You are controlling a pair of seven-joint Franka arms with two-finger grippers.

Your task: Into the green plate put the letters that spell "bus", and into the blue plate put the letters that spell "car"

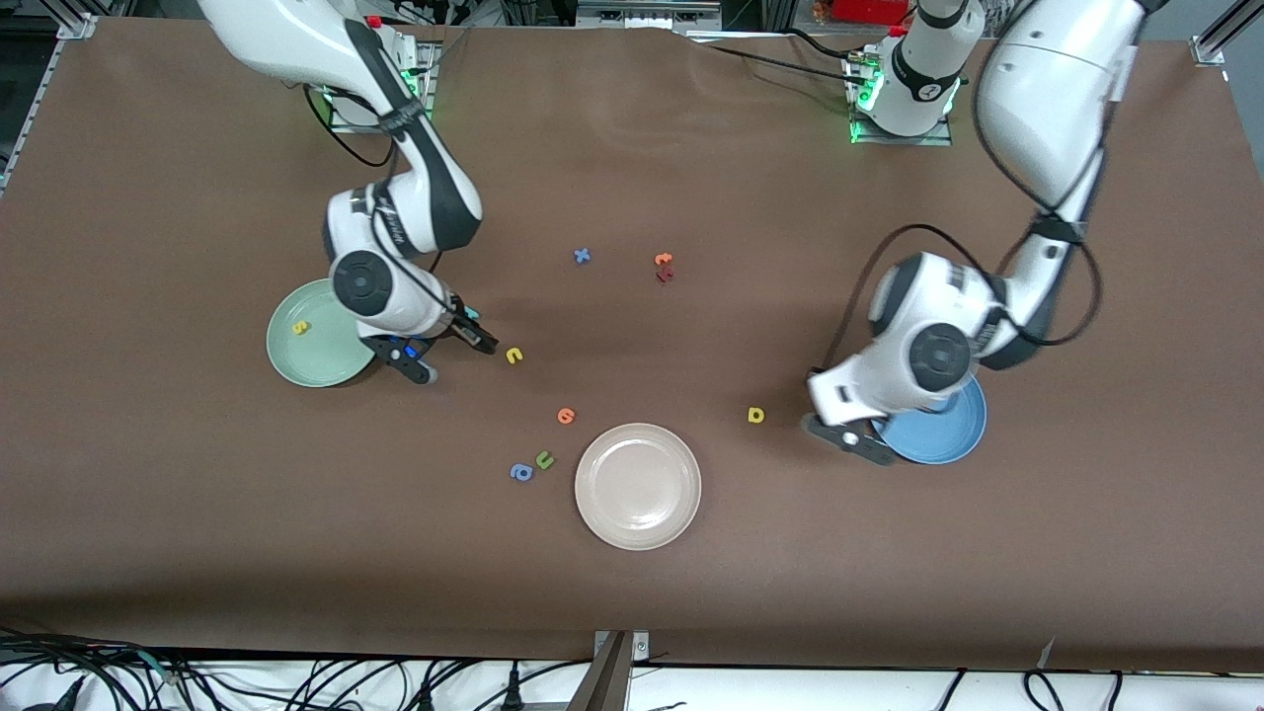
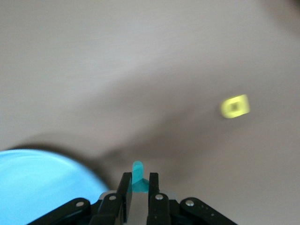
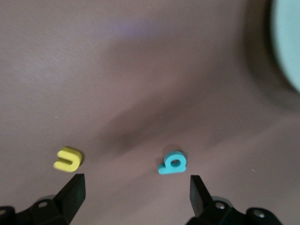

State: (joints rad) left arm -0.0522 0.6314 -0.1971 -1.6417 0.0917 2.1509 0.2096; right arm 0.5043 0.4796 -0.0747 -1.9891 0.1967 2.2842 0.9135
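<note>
Three plates sit on the brown table (image 1: 691, 612): a beige plate (image 1: 638, 486) nearest the front camera, a green plate (image 1: 316, 336) toward the right arm's end, and a blue plate (image 1: 943, 427) toward the left arm's end, partly hidden under the left arm.

Two grippers are in view. The left gripper (image 2: 138, 180) is at the blue plate's rim, its jaws clamped on one thin teal letter (image 2: 137, 174). The right gripper (image 3: 136, 185) is low over the table beside the green plate, jaws spread wide, with the teal b (image 3: 172, 162) lying between its fingers.

Letters: one yellow s (image 1: 300, 327) lies in the green plate. The yellow u (image 1: 514, 355) lies on the table just beside the right gripper. The yellow a (image 1: 755, 415) lies on the table near the left gripper. Six more small letters are scattered on the table: two orange (image 1: 566, 416), one green (image 1: 544, 459), two blue (image 1: 521, 473), one dark red (image 1: 665, 276).
</note>
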